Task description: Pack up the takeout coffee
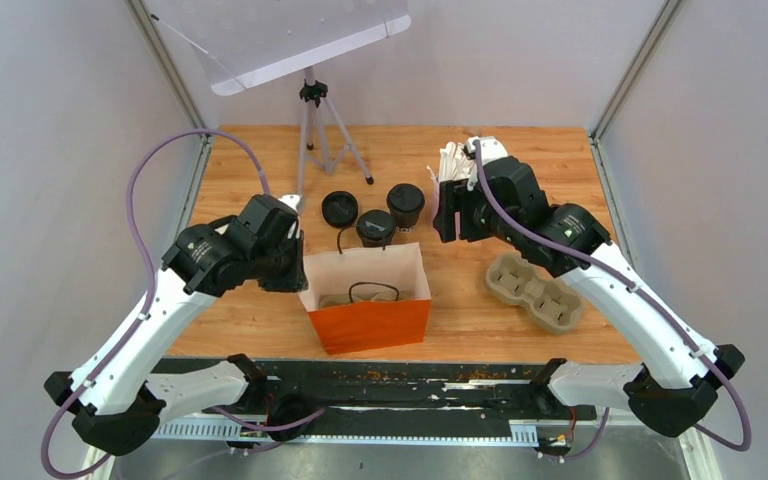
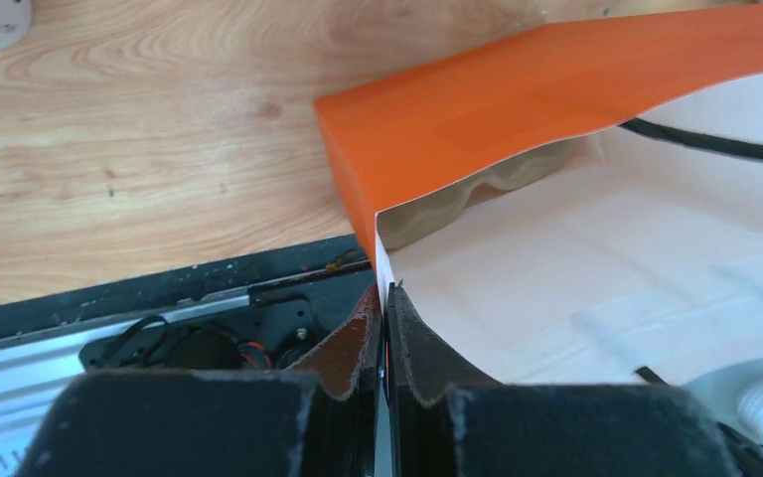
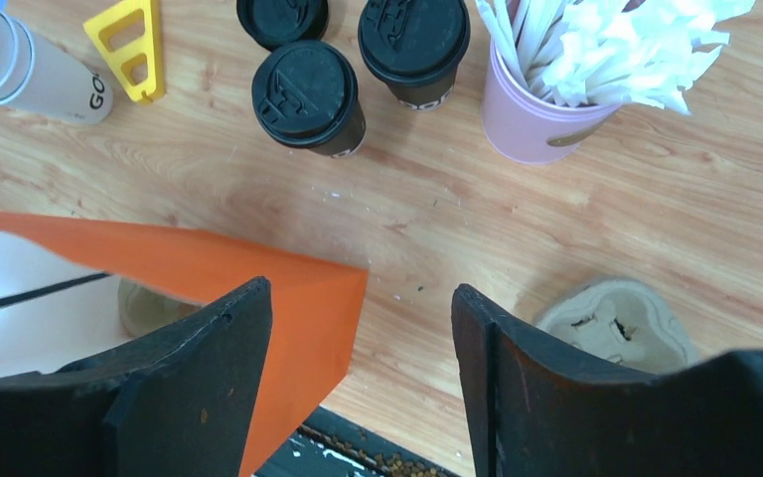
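Your takeout cups (image 1: 405, 203) stand at the far middle of the table (image 1: 260, 160): two upright, black lids on, with a third black lid (image 1: 340, 208) just to their left. Right in front, on the near side, sits the orange bag (image 1: 370, 322), mouth open, a pulp tray (image 2: 477, 194) down inside. A second pulp tray (image 1: 535, 290) lies right of the bag, and the pink straw cup (image 3: 532, 124) is far right. Your left gripper (image 2: 385, 298) is pinched tight on the bag's left rim. Your right gripper (image 3: 360, 290) hangs just right of the cups, jaws spread wide, holding nothing.
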Controlling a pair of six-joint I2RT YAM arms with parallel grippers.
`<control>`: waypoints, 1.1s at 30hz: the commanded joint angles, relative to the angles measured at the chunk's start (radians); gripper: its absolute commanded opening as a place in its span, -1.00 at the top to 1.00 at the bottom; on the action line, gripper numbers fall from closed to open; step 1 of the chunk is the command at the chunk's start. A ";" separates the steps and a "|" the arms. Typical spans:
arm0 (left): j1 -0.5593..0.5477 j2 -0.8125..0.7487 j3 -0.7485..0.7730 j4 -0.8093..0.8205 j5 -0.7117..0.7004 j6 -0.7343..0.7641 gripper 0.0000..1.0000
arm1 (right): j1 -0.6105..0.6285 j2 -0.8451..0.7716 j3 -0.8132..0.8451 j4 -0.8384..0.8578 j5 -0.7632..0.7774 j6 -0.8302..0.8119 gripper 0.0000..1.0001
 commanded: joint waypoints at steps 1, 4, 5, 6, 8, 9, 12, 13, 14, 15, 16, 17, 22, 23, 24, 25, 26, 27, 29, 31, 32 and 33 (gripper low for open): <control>0.017 -0.005 0.028 -0.082 -0.052 0.025 0.80 | -0.008 0.010 -0.035 0.122 0.007 -0.007 -0.35; 0.027 0.006 0.035 -0.105 -0.089 0.025 0.80 | -0.012 0.054 -0.039 0.164 -0.020 -0.019 -0.39; 0.030 0.004 0.040 -0.112 -0.114 0.024 0.79 | -0.017 0.081 -0.025 0.171 -0.031 -0.038 -0.39; 0.033 -0.001 0.043 -0.120 -0.138 0.024 0.80 | -0.020 0.111 -0.005 0.172 -0.033 -0.052 -0.40; 0.055 -0.012 0.045 -0.122 -0.164 0.031 0.79 | -0.024 0.182 0.041 0.170 -0.027 -0.078 -0.41; 0.068 -0.015 0.047 -0.124 -0.168 0.036 0.80 | -0.026 0.214 0.063 0.174 -0.026 -0.089 -0.42; 0.101 -0.011 0.065 -0.135 -0.195 0.055 0.80 | -0.028 0.297 0.105 0.223 -0.039 -0.127 -0.45; 0.109 -0.009 0.074 -0.137 -0.201 0.063 0.79 | -0.029 0.324 0.120 0.235 -0.039 -0.133 -0.45; 0.115 -0.008 0.081 -0.139 -0.208 0.070 0.80 | -0.031 0.349 0.136 0.247 -0.040 -0.139 -0.47; 0.120 -0.006 0.081 -0.143 -0.215 0.073 0.79 | -0.031 0.377 0.153 0.256 -0.041 -0.146 -0.48; 0.128 -0.003 0.083 -0.152 -0.219 0.078 0.80 | -0.031 0.406 0.171 0.261 -0.041 -0.153 -0.48; 0.133 0.000 0.082 -0.159 -0.222 0.079 0.80 | -0.034 0.435 0.191 0.266 -0.037 -0.162 -0.49; 0.141 -0.014 0.075 -0.149 -0.230 0.078 0.79 | -0.040 0.590 0.286 0.269 -0.025 -0.227 -0.51; 0.142 -0.012 0.073 -0.149 -0.226 0.078 0.77 | -0.042 0.618 0.309 0.261 -0.029 -0.236 -0.51; 0.142 -0.006 0.073 -0.151 -0.223 0.079 0.75 | -0.043 0.644 0.328 0.254 -0.034 -0.246 -0.49; 0.142 0.000 0.072 -0.155 -0.222 0.079 0.73 | -0.043 0.659 0.340 0.251 -0.049 -0.251 -0.48; 0.141 0.003 0.073 -0.159 -0.222 0.079 0.72 | -0.042 0.672 0.343 0.253 -0.089 -0.259 -0.48; 0.141 0.005 0.076 -0.160 -0.224 0.079 0.71 | -0.042 0.682 0.340 0.260 -0.126 -0.262 -0.49; 0.143 0.001 0.080 -0.159 -0.225 0.081 0.69 | -0.042 0.700 0.340 0.259 -0.166 -0.254 -0.90; 0.141 -0.006 0.075 -0.143 -0.208 0.092 0.68 | -0.040 0.713 0.335 0.269 -0.218 -0.247 -1.00; 0.141 -0.007 0.071 -0.136 -0.196 0.094 0.68 | -0.040 0.718 0.332 0.279 -0.223 -0.244 -0.97; 0.143 -0.009 0.065 -0.131 -0.185 0.095 0.67 | -0.040 0.724 0.331 0.287 -0.225 -0.241 -0.94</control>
